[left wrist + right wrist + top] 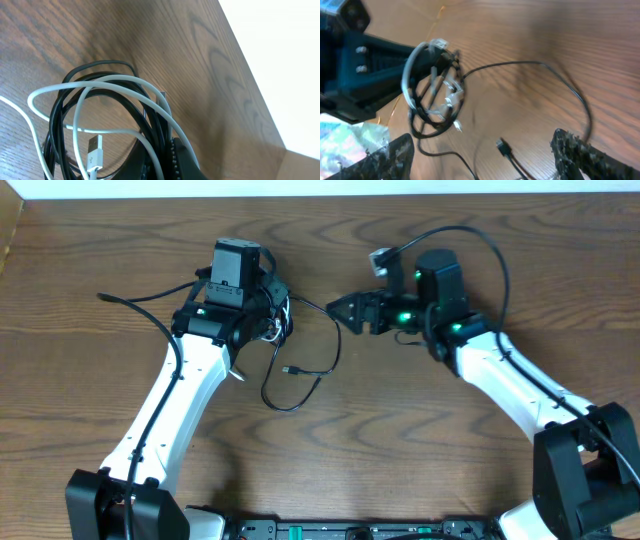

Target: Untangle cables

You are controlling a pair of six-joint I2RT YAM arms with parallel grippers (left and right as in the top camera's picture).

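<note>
Grain of brown table (400,460) under cables (155,125)

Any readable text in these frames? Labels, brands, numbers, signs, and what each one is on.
None readable.
The white USB plug shows no legible marking.
The black rail at the table's near edge has specks too small to read.
The cables and the table carry no visible text.
</note>
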